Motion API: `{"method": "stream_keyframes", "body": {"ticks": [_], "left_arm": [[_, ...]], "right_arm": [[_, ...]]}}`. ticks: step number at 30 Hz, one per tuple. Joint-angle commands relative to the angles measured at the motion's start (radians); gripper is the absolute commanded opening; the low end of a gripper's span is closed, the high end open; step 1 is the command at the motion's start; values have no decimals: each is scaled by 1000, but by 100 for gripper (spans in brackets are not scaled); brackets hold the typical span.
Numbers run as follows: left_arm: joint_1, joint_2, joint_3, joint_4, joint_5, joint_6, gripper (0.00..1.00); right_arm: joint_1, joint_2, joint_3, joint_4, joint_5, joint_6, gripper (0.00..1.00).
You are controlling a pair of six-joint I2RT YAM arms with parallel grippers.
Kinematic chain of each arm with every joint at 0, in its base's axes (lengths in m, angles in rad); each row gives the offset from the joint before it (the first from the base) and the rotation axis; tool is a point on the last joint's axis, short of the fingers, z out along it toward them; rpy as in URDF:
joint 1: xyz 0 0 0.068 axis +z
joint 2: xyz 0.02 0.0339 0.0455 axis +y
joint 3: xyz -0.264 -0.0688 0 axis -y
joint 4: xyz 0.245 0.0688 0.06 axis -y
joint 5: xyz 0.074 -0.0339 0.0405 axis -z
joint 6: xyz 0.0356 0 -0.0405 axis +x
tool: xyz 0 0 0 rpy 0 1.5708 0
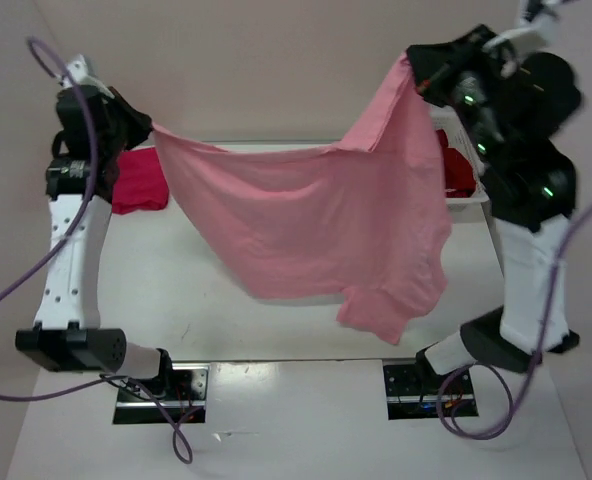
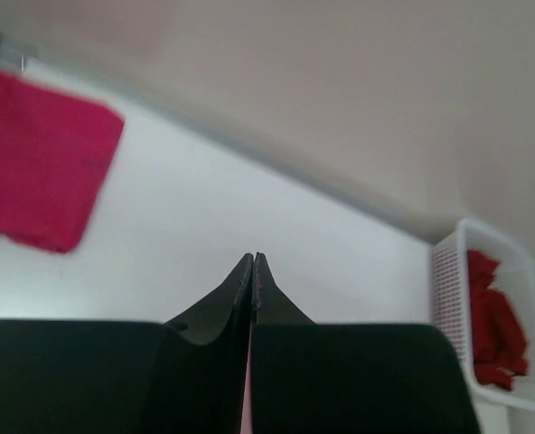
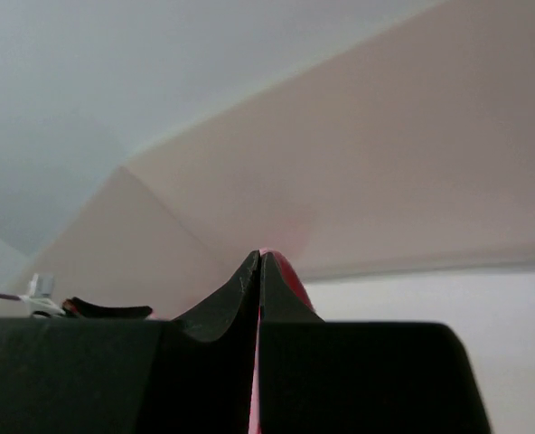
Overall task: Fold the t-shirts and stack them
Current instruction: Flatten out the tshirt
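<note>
A light pink t-shirt (image 1: pixel 316 220) hangs spread in the air above the table, held up by two corners. My left gripper (image 1: pixel 144 125) is shut on its left corner; a sliver of pink cloth (image 2: pixel 246 398) shows between the closed fingers. My right gripper (image 1: pixel 416 65) is shut on the right corner, higher up, with pink cloth (image 3: pixel 290 271) peeking past the fingertips. A folded magenta-red t-shirt (image 1: pixel 139 180) lies on the table at the far left, also seen from the left wrist (image 2: pixel 37 158). A dark crimson t-shirt (image 2: pixel 495 321) lies crumpled in the basket.
A white lattice basket (image 2: pixel 450 280) stands at the table's far right edge, mostly hidden behind the hanging shirt in the top view (image 1: pixel 466 203). The white table (image 1: pixel 156 300) runs below the shirt, whose lowest fold hangs near the front edge. Cables loop beside both arm bases.
</note>
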Motion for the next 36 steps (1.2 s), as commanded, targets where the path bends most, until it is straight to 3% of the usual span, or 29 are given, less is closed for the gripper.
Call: {"method": "stream_keyframes", "body": {"ticks": [1,4,6,10,15,21,25,29,34,36], "left_arm": [[25,107,-116,64,35,-6,0],[45,174,-106,85,53,-6,0],[45,237,-65,94,67,-15,0],[89,335,115,71,101,-27,0],[174,380,334,85,224,-96,0],[240,391,413,94,244,-107,0],[250,362,353,114,235,-84,0],[250,306,166,169,221,-64,0],[228,170,-227,245,193,-64,0],[212,112,-352,259,182,-52,0]], "right_arm": [[-131,221,-87,28,-168,-21,0],[-175,377,-10,24,-208,-39,0],[-175,462,126,-16,-193,-51,0],[-193,580,290,-9,-177,-42,0],[-193,509,392,66,-145,5,0],[-193,381,357,88,-107,24,0],[-193,304,75,79,-137,33,0],[-193,121,-429,135,-114,33,0],[-202,-31,-957,155,-107,33,0],[-202,-94,-1091,155,-137,42,0]]}}
